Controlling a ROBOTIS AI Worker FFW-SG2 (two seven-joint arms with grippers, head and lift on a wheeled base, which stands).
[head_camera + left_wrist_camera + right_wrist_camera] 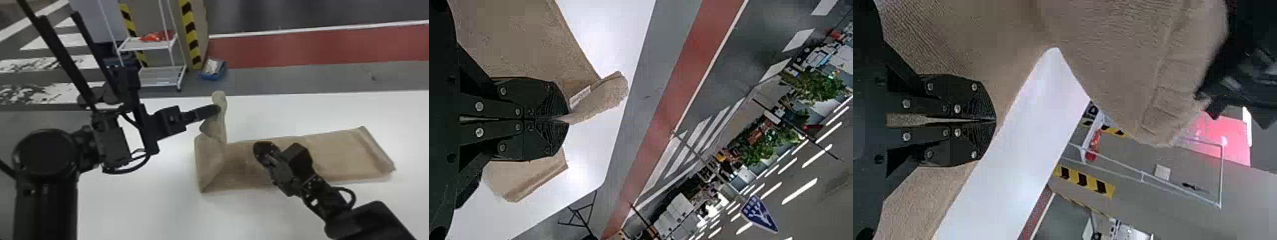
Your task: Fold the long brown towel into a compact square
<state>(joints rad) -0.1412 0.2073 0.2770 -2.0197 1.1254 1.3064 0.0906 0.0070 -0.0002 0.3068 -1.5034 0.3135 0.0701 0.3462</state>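
Holding the brown towel's (211, 154) raised end, the left gripper (217, 109) has clamped jaws; the right gripper (262, 150) has jaws together.

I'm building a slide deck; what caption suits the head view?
Left gripper holding one end of the brown towel above the white table, right gripper at the flat part.

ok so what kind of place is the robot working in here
Probably a large indoor workshop or exhibition hall, not a home: black-and-yellow striped posts stand behind the table, a red strip runs along the grey floor, and rows of ceiling lights show farther off.
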